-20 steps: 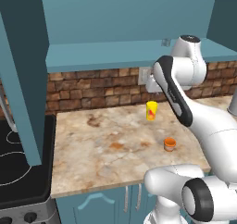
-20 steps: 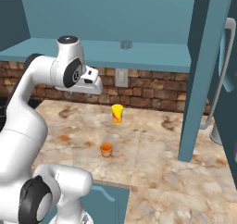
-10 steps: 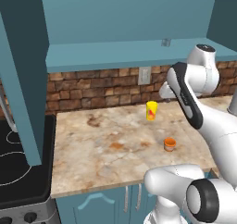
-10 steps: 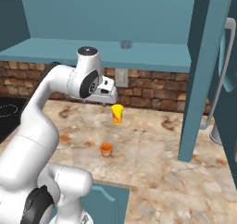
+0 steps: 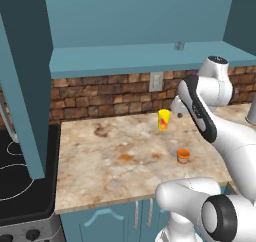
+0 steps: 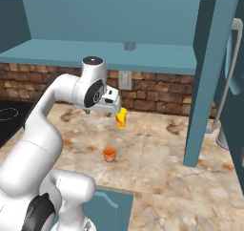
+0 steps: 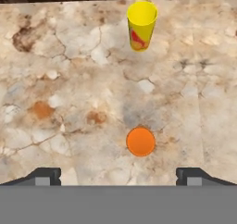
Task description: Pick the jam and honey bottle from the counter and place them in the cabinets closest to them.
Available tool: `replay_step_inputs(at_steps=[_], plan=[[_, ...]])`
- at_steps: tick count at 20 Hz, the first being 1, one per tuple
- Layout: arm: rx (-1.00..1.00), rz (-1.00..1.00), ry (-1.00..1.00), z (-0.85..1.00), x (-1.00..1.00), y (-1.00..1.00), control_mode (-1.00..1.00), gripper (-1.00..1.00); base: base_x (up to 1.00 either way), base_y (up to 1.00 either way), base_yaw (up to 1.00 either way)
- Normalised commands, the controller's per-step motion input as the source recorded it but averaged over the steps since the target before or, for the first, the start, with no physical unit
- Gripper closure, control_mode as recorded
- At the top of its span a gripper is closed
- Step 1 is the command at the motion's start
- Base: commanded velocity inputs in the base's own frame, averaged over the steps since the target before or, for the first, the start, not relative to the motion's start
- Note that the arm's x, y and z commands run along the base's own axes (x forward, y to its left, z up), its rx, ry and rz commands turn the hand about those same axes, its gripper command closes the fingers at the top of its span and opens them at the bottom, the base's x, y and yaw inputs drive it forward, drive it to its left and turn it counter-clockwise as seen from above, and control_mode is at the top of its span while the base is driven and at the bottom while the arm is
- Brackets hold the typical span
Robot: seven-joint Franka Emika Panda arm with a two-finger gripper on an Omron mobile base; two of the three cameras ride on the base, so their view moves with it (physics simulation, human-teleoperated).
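Gripper [image 7: 118,174]: fingers spread wide apart, nothing between them, held in the air above the counter [image 5: 100,161] and looking down on it. A second ago it hung further to the arm's left, near the wall outlet; the arm has since swung rightward and the fingers have widened.

Jam [image 7: 140,141]: squat orange jar, upright on the counter, above and between the fingertips in the hand view; unmoved. No readable label.

Yellow cup [image 7: 141,24]: upright nearer the brick wall, well apart from the jam; red mark on its side, no legible writing; unmoved.

Cabinets [image 6: 95,53]: teal shelf above the counter, one small grey object [image 6: 128,46] standing on it, too small to identify.
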Motion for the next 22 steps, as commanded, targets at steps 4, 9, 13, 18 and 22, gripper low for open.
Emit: replay_step_inputs(at_steps=[4,9,13,18,22], plan=[[0.0,0.0,0.08,-0.5,0.04,0.0,-1.0,-1.0,0.0,0.0,0.0],[0.0,0.0,0.0,-0.42,0.02,-0.02,-1.0,-1.0,0.0,0.0,0.0],[0.0,0.0,0.0,-0.45,0.04,-0.04,-1.0,-1.0,0.0,0.0,0.0],[0.0,0.0,0.0,-0.47,0.01,-0.09,-1.0,-1.0,0.0,0.0,0.0],[-0.03,0.0,0.0,-0.47,0.08,-0.04,-1.0,-1.0,0.0,0.0,0.0]])
